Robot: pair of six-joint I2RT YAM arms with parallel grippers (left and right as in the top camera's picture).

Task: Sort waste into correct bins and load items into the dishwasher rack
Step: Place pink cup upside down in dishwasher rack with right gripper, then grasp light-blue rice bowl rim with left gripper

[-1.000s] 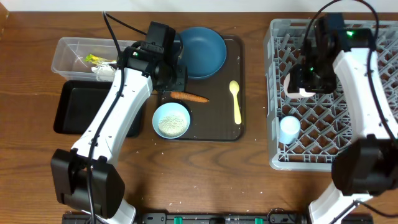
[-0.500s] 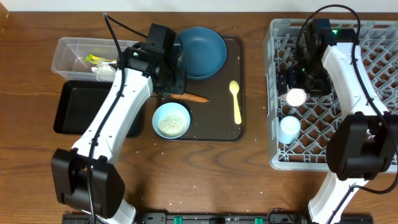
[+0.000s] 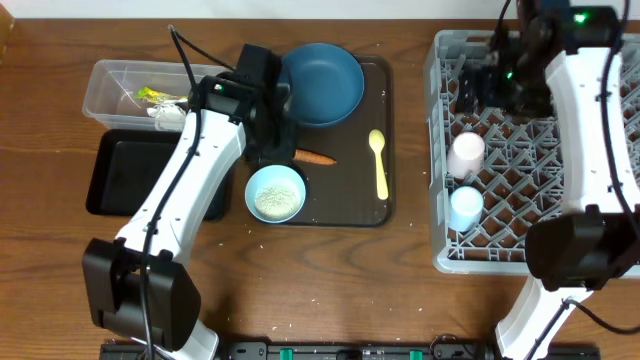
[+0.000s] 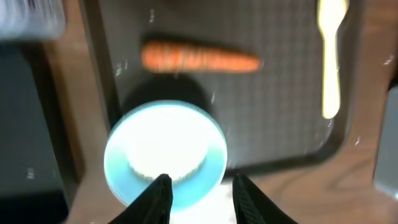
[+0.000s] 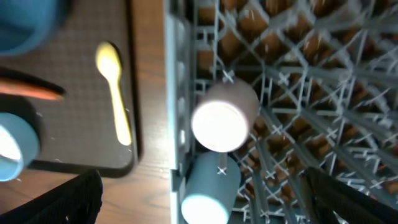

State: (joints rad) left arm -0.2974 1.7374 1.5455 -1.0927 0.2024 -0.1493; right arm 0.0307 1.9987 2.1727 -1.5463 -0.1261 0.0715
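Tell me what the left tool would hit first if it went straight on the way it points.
Probably the bowl: it lies directly ahead of the left tool, with the carrot off beyond it. Depth is hard to judge.

A brown wooden table [image 3: 320,300] carries everything; at its left sits a clear plastic tub [image 3: 100,100], with a shallow black tray [image 3: 125,175] just in front of it, edges close together; a dark brown serving tray [image 3: 345,150] lies in the middle; the large grey dishwasher rack [image 3: 440,200] fills the right side; a few tiny white grains [image 3: 424,172] dot the wood between serving tray and rack.
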